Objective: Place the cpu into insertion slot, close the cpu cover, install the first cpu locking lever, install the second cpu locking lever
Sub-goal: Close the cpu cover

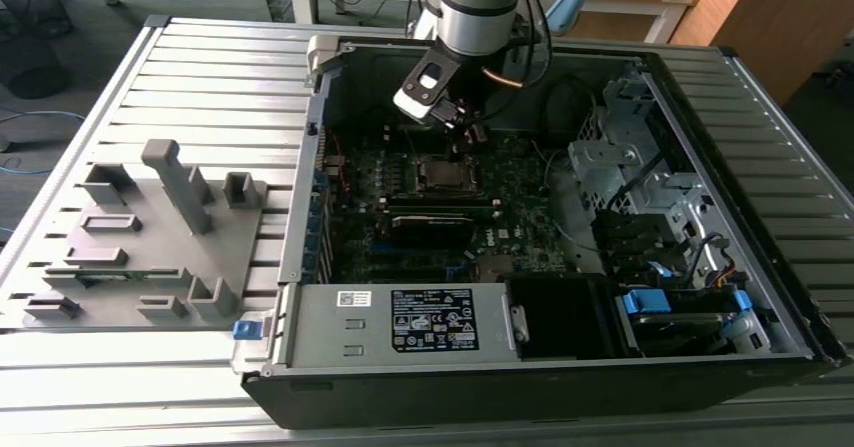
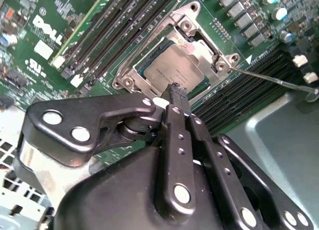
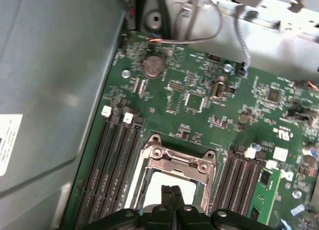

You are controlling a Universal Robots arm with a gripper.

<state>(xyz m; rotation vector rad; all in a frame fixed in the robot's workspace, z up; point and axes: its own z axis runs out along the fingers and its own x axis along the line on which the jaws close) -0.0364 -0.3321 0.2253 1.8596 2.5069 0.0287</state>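
Your cpu [image 2: 172, 70], a dull silver-grey square, lies flat in the insertion slot [image 2: 187, 21], framed by the silver cpu cover [image 2: 154, 50]. Your gripper [image 2: 177, 90] hangs just over it, fingers pressed together, empty.

Memory slots [image 3: 117, 165] (both sides) hem the insertion slot [image 3: 175, 162]

A printed white label [image 1: 433, 320] stands on the power supply box [image 1: 320, 329]; white lettering [image 2: 48, 29] marks the motherboard [image 2: 84, 5].
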